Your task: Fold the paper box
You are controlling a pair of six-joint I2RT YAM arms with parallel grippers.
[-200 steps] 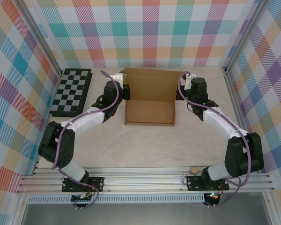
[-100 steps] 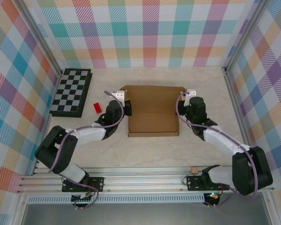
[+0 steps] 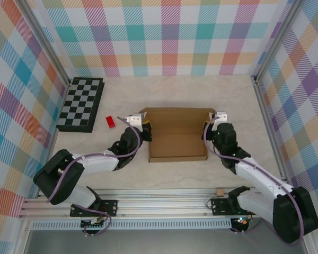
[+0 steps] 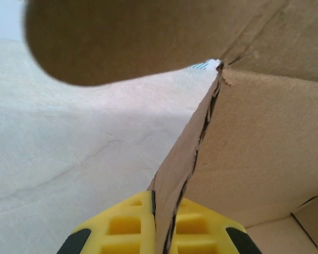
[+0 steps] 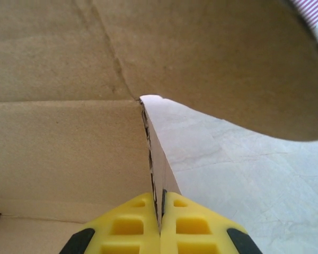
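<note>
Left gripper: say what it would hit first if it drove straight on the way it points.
The left gripper, shut on a side wall of the paper box, points along that wall. It would likely meet the box's rear corner first, though depth is unclear.

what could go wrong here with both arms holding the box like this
1. The left gripper pinches a thin side wall of the paper box, and the corner crease above it already looks frayed, so a hard pull might tear it there.
2. The right gripper clamps the opposite wall. If the two arms move unevenly, the box could twist or a wall could buckle instead of folding cleanly.
</note>
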